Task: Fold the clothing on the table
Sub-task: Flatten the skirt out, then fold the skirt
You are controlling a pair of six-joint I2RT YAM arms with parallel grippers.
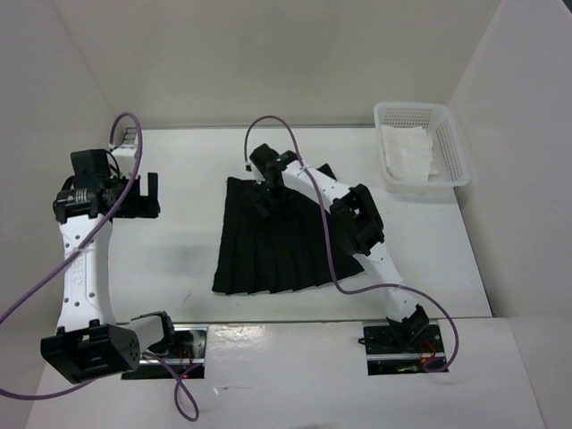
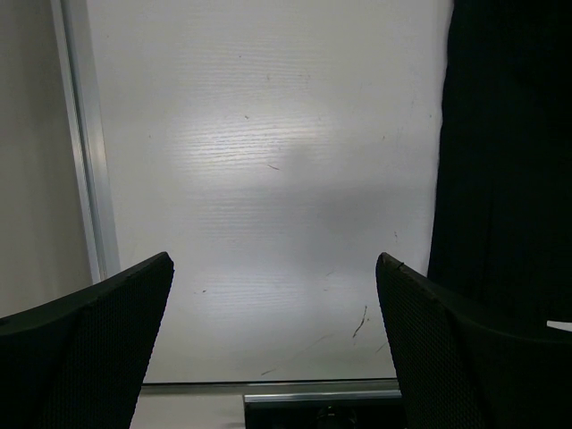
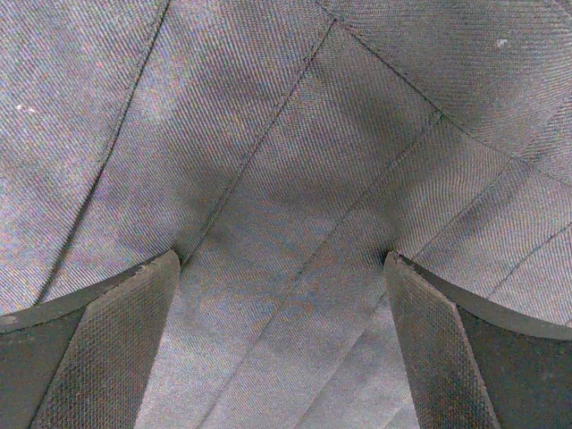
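Lying beneath the spread right fingers (image 3: 107, 349) is the skirt (image 1: 268, 259).

skirt (image 1: 268, 255): black, pleated, fine diagonal weave | table (image 1: 179, 241): white | rail (image 2: 89, 179): grey | basket (image 1: 456, 147): white, perforated | cloth (image 1: 409, 154): white | cables (image 1: 266, 118): purple

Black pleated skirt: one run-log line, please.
black pleated fabric skirt: spread flat, unfolded, on white table | right pincer: open, over skirt's waistband end | left pincer: open, over table beside skirt
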